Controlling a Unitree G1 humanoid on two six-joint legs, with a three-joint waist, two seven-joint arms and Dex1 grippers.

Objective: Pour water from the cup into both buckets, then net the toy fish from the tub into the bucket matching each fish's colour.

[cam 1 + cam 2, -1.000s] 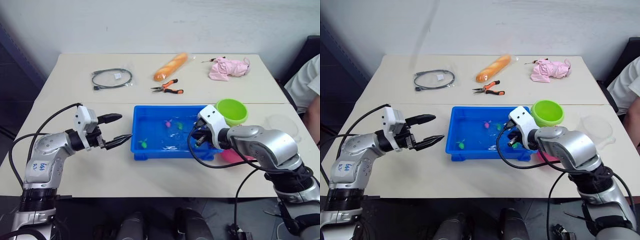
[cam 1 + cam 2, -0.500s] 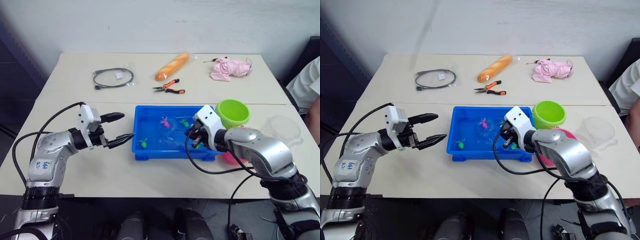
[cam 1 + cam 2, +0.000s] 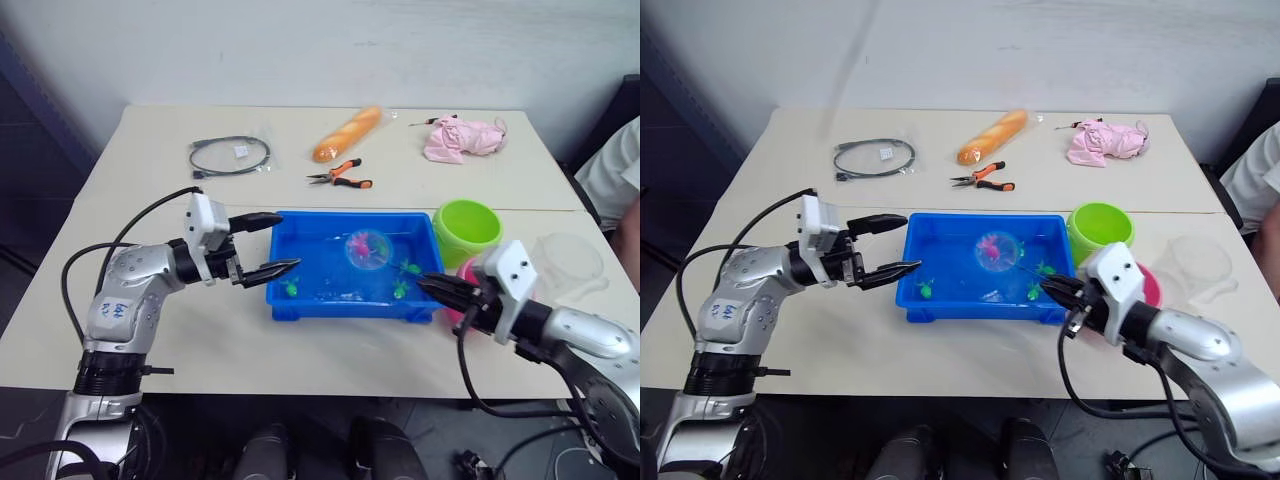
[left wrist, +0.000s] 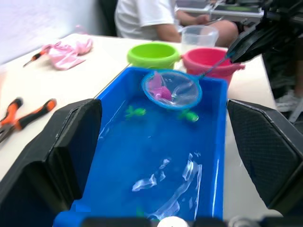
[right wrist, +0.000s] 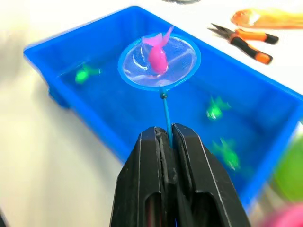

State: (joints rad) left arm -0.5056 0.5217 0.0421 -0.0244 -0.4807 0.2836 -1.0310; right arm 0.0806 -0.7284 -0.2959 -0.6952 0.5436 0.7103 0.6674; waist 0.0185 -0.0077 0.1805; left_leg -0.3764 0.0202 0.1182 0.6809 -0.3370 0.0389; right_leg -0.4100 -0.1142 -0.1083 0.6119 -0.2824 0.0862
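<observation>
The blue tub [image 3: 345, 215] holds water and several green toy fish [image 3: 290, 289]. A round net [image 5: 158, 60] hangs over the tub with a pink fish [image 5: 157, 56] in it. My right gripper [image 3: 424, 284] is at the tub's near right corner, shut on the net's thin blue handle [image 5: 165, 116]. My left gripper [image 3: 290, 240] is open at the tub's left rim, with nothing between its fingers. The green bucket [image 3: 466, 228] stands right of the tub. The pink bucket [image 3: 1149, 285] is just in front of it, partly hidden by my right arm. The clear cup [image 3: 568, 262] stands further right.
At the back of the table lie a bagged cable [image 3: 229, 155], a baguette [image 3: 345, 134], orange-handled pliers [image 3: 340, 179] and a pink cloth [image 3: 460, 137]. A person [image 3: 612, 170] sits at the table's right end.
My right arm has drawn back to the right, lifting the net with the pink fish out of the water. My left gripper has moved right, up to the tub's rim.
</observation>
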